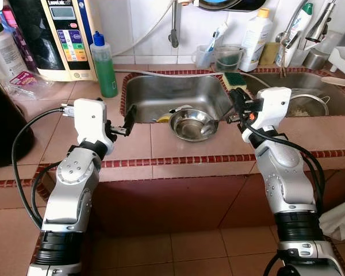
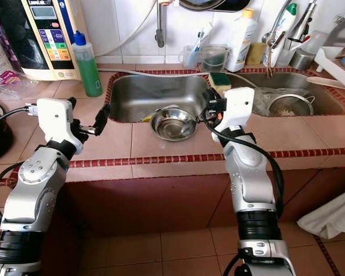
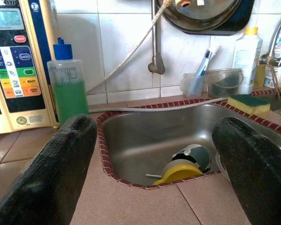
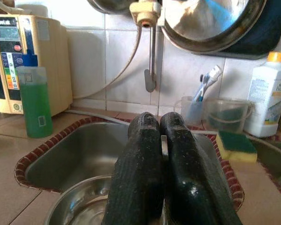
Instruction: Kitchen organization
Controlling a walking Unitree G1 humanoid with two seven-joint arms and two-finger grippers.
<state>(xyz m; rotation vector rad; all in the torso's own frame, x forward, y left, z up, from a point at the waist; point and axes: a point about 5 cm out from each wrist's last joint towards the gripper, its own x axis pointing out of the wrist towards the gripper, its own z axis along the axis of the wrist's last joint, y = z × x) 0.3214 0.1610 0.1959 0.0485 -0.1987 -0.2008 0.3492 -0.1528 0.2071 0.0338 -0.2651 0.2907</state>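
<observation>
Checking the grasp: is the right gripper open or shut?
Shut: the right gripper has its fingers pressed together on the rim of the steel bowl.

Two silver arms with white wrist blocks and black fingers.
Each arm is made of rounded silver segments with small dark screws, above a black ribbed collar. The left gripper [image 1: 128, 122] and right gripper [image 1: 234, 106] each sit on a boxy white wrist housing. Thick black cables loop out from behind both wrists. The fingers [image 3: 61, 173] are long, black and rough-textured, with rounded tips.
</observation>
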